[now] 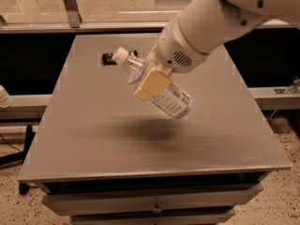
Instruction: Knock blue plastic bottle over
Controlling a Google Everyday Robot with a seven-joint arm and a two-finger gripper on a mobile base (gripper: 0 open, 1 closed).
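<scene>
Colour and pattern findings, as observed.
The blue plastic bottle [174, 101] is clear with a bluish tint, white cap, and pale blue-and-white label bearing fine dark print. The end effector [151, 82], clamped on it above the plain grey bench [93, 139], shows a tan pad; arm [211, 22] white. Small black object [108, 58] at rear.

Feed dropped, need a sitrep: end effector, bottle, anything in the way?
End effector over table middle, shut on blue plastic bottle. Bottle tilted, cap up-left, base seems off the surface, not yet down. Small black object behind, apart.
</scene>
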